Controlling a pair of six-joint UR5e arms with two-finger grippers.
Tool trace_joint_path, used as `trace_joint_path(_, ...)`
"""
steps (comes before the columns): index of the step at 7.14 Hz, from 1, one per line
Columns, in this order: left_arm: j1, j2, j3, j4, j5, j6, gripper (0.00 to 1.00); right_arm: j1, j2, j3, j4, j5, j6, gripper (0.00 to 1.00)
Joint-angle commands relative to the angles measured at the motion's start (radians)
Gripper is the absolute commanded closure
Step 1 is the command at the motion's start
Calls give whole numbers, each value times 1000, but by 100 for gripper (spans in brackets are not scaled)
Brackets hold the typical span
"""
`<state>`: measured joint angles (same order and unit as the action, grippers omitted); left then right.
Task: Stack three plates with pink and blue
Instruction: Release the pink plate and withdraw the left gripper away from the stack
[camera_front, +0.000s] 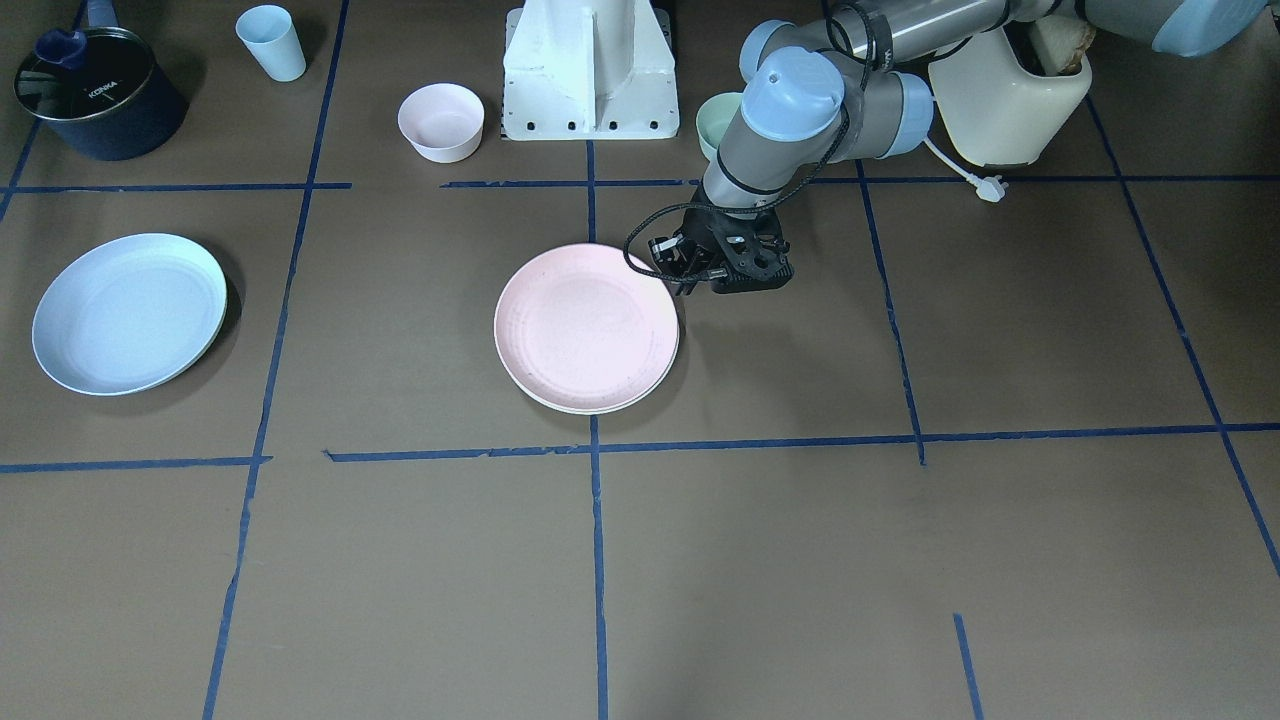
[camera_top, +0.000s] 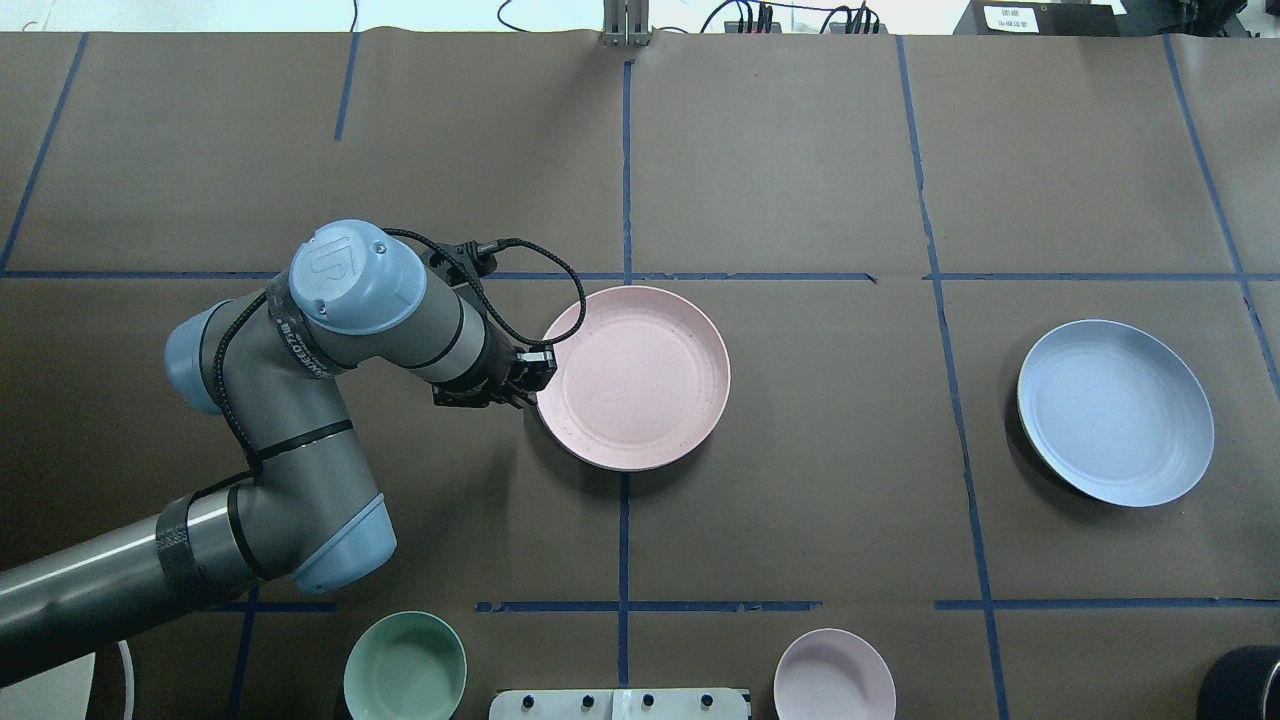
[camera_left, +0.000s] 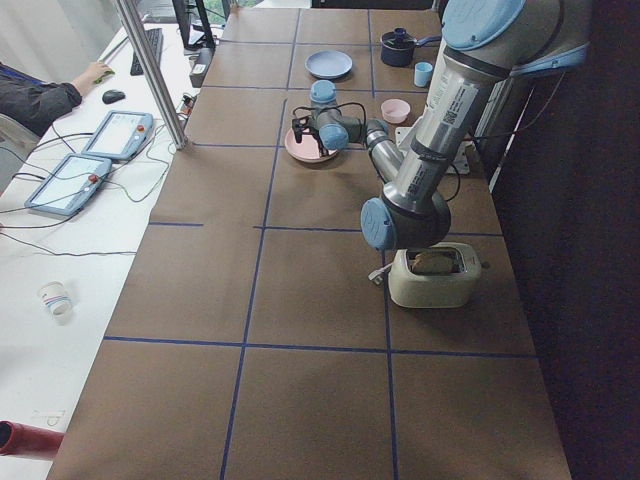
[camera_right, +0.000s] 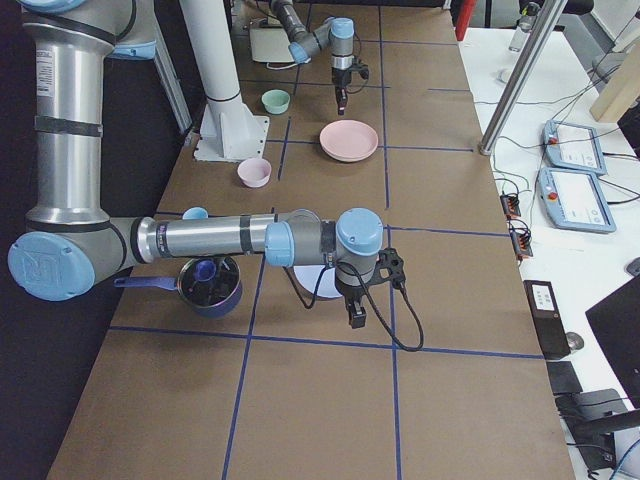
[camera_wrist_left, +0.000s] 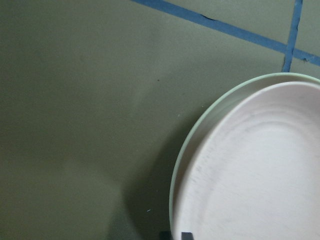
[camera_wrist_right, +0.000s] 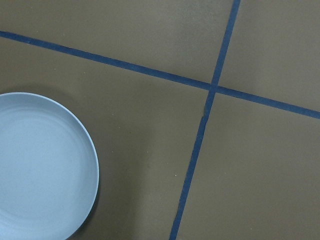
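The pale pink plate (camera_front: 586, 325) lies on the cream plate (camera_front: 592, 408) at the table's middle; only the cream rim shows under it. The pair also shows in the overhead view (camera_top: 634, 378) and the left wrist view (camera_wrist_left: 250, 170). My left gripper (camera_front: 686, 287) sits at the pink plate's rim on my left side, its tips close together at the rim (camera_wrist_left: 175, 235). The light blue plate (camera_front: 128, 312) lies alone far to my right (camera_top: 1115, 410). My right gripper (camera_right: 355, 318) hovers beside it; I cannot tell whether it is open or shut.
A pink bowl (camera_front: 441, 121) and a mint bowl (camera_front: 715, 120) flank the robot base (camera_front: 590, 70). A light blue cup (camera_front: 271, 42) and a dark pot (camera_front: 98, 92) stand by my right. A cream toaster (camera_front: 1010, 95) with a loose plug (camera_front: 988, 187) stands by my left.
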<state>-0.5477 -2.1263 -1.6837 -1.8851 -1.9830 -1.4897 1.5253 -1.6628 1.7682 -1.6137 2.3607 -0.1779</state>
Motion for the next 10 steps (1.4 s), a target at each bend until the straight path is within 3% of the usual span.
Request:
trace_joint_path(1, -59, 29, -26, 48, -28, 41, 0, 0, 0, 5, 0, 0, 2, 0)
trace_joint_path(2, -130, 72, -93, 149, -110, 195, 0, 0, 0, 4, 0, -1, 2, 0)
trace_joint_path(4, -259, 254, -311, 388, -123, 589, 0, 0, 0, 4, 0, -1, 2, 0)
trace_joint_path(5, -353, 401, -414, 446, -128, 825, 0, 1, 0, 2, -2, -1, 0, 0)
trace_joint_path(6, -488, 507, -430, 451, -184, 1011, 0, 0, 0, -3, 0, -1, -2, 0)
trace_joint_path(7, -659, 617, -413, 451, -270, 1272, 0, 0, 0, -3, -2, -1, 1, 0)
trace_joint_path(8, -828, 693, -313, 440, -345, 1457, 0, 0, -2, -3, -2, -1, 2, 0)
trace_joint_path(9, -965, 721, -204, 434, -385, 1626, 0, 0, -2, -3, -2, 0, 27, 0)
trace_joint_path(10, -1041, 724, -145, 434, -399, 1663, 0, -7, -2, 2, 0, 0, 81, 0)
